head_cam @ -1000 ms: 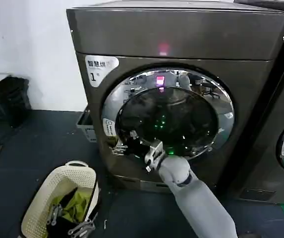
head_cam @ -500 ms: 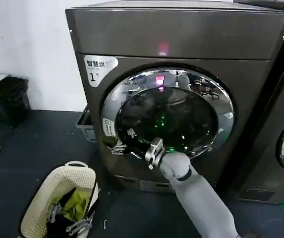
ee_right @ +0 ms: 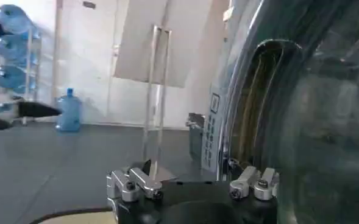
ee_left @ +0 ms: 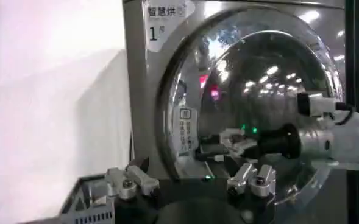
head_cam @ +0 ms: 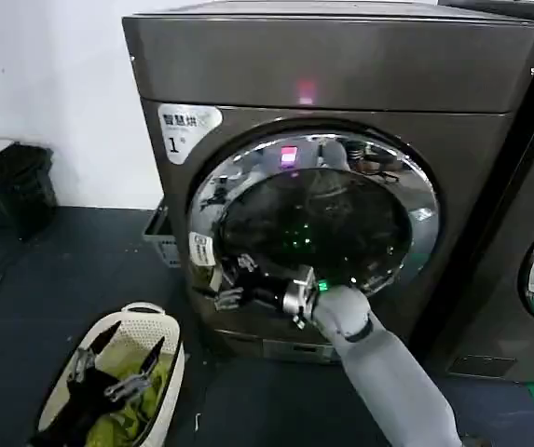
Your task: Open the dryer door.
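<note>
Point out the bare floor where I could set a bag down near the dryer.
Free: the dark floor between the white wall and the dryer, behind the laundry basket. Crowded: in front of the dryer door, where the right gripper reaches its edge.

White laundry basket (head_cam: 159, 328) w/ green cloth (head_cam: 122, 424); water jug (ee_right: 68, 110).

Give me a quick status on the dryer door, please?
Right claw at the dryer door left edge, door cracked ajar. Left claw hanging over the laundry basket, open. Nothing blocking the swing.
</note>
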`<move>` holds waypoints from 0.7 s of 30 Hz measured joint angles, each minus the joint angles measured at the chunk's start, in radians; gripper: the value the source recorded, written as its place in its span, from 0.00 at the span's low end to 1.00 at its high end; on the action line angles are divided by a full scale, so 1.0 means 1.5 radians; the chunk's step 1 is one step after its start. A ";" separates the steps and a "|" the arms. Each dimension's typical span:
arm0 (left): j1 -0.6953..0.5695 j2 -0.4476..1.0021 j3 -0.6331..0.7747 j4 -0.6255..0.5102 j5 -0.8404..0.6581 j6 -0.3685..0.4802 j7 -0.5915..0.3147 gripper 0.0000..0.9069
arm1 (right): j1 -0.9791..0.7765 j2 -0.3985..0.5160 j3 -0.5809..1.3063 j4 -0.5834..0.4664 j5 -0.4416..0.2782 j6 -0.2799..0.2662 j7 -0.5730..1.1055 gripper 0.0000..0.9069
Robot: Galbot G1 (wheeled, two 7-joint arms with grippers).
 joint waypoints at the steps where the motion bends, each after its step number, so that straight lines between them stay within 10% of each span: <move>1: -0.011 0.008 -0.004 0.007 -0.007 0.011 0.000 1.00 | -0.002 -0.001 0.002 0.004 0.000 0.000 -0.006 1.00; 21: -0.178 0.166 -0.018 0.219 -0.109 -0.043 0.059 1.00 | -0.066 -0.065 0.055 0.092 0.020 -0.019 -0.188 1.00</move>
